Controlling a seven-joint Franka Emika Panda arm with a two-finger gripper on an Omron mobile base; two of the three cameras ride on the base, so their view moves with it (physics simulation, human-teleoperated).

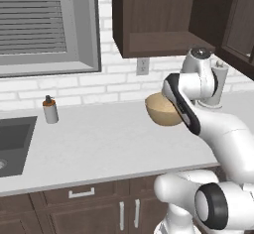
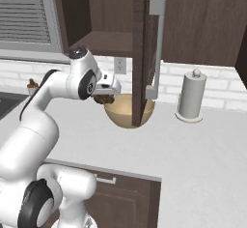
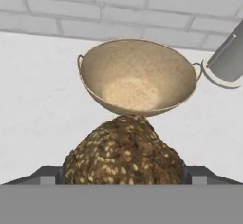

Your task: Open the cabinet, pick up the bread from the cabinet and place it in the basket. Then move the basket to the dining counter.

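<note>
The bread, a lumpy dark-brown seeded roll, sits between my gripper's fingers, which are shut on it. In the right base view my gripper holds the bread in the air, just left of the basket's rim and slightly above it. The tan bowl-shaped basket stands empty on the white counter by the brick wall, also seen as basket and basket. The cabinet hangs above it, its door swung open with the silver handle facing out. The dining counter is out of view.
A paper towel roll stands right of the basket. The open door's edge hangs in front of the basket in the right base view. A soap dispenser and the sink lie far left. Lower drawer cabinets run under the counter.
</note>
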